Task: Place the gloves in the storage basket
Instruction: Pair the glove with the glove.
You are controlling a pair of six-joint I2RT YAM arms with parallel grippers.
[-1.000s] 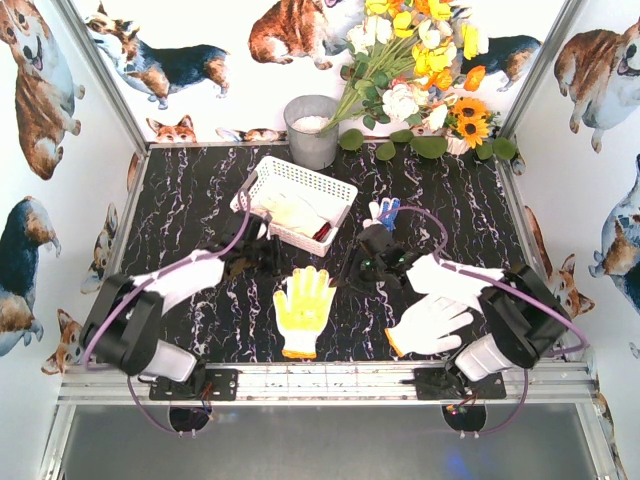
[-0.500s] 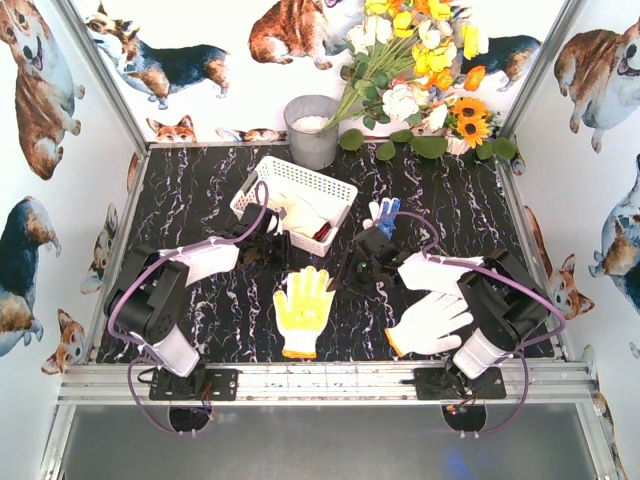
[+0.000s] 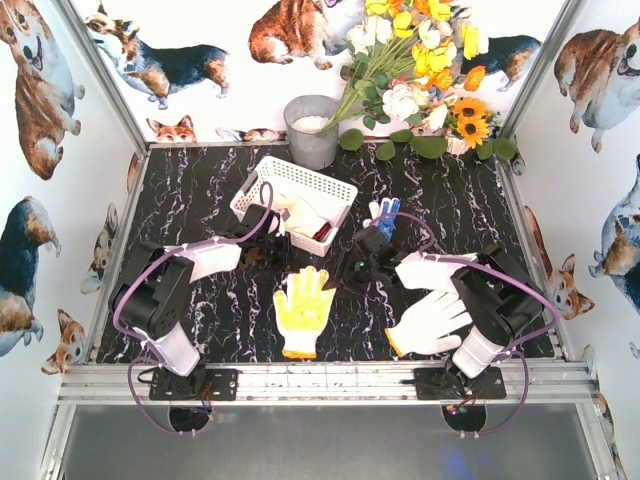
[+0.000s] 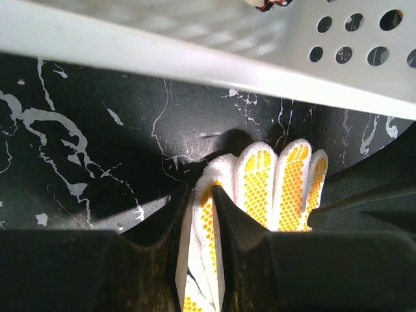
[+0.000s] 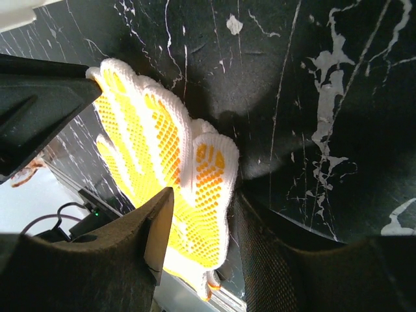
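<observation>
- Two end effectors frame the yellow glove (image 3: 303,310), mid-frame on the counter (image 3: 200,190)
- left end effector (image 4: 198,195) pinching its finger
- right end effector (image 5: 198,214) spread over glove edge

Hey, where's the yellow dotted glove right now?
In the top view the yellow dotted glove lies flat on the table, near centre, between both arms, just in front of the white basket.

The storage basket (image 3: 300,190) wall is beside the left gripper (image 3: 268,222).

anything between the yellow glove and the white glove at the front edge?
Only bare tabletop between the yellow glove and the white glove, seen in the top view.
</observation>
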